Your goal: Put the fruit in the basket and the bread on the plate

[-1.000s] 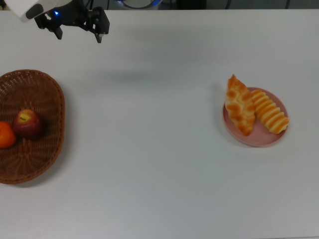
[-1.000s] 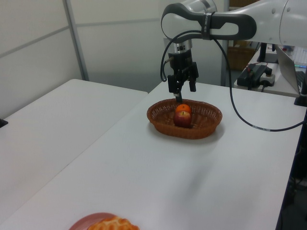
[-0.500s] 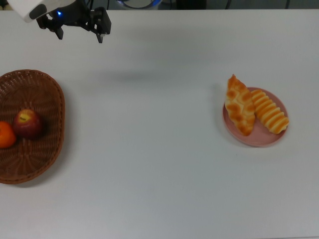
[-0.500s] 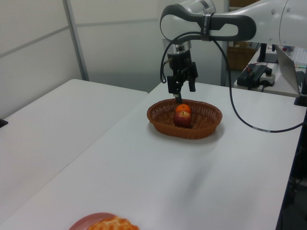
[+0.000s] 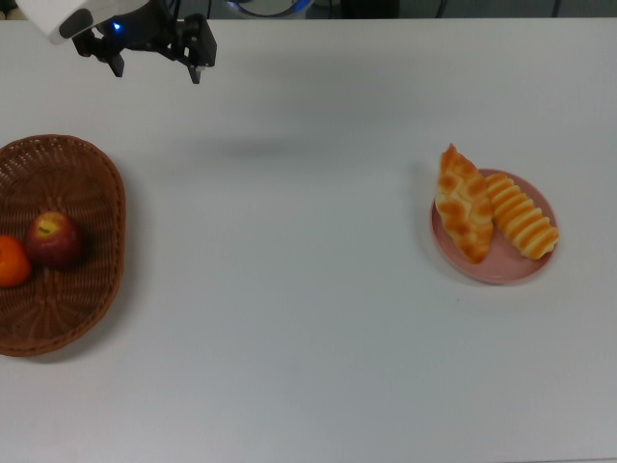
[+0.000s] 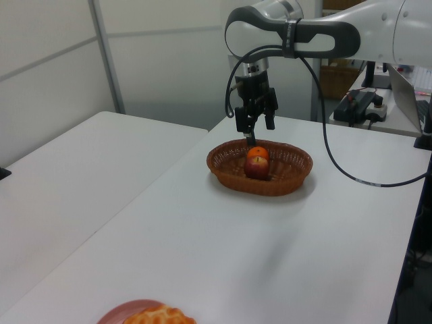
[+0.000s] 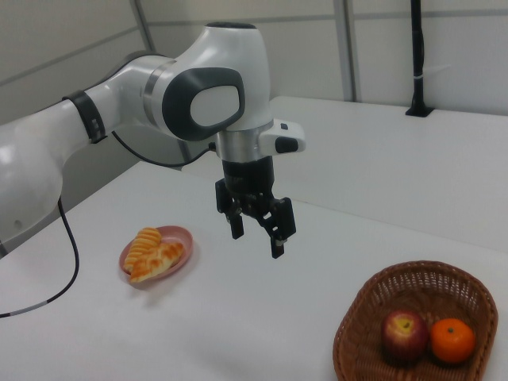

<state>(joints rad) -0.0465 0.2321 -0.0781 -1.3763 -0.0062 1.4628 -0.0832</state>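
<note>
- Surface (image 5: 308, 318): white, wide bare stretch between basket and plate; the pincer hangs in the air over the far strip near the top view's upper edge, with bare surface below it.
- Arm (image 7: 143, 87): white Panda, one, reaching in from the right view's left; its cable loops down at the right view's left edge.
- Basket (image 5: 96, 174): one, reddish-brown wicker oval, cut off by the top view's left edge; it sits below the pincer in the top view, and to its lower right in the right view, well apart.
- Plate (image 5: 501, 270): one, pale pink, far off toward the top view's right of the pincer, clear of every edge.
- Bread: two pieces, both on the plate and touching side by side. Braided pastry (image 5: 463, 203) on the pincer side, its tip overhanging the rim; striped roll (image 5: 522, 217) on the far side.
- Fruit: two pieces, both in the basket, touching. Apple (image 5: 53, 239) nearer the pincer in the top view, mandarin (image 5: 12, 261) at the top view's left edge.
- Pincer (image 5: 156, 61): black, fingers spread apart, nothing between them; it is raised above the basket's far rim in the left view, touching nothing.
</note>
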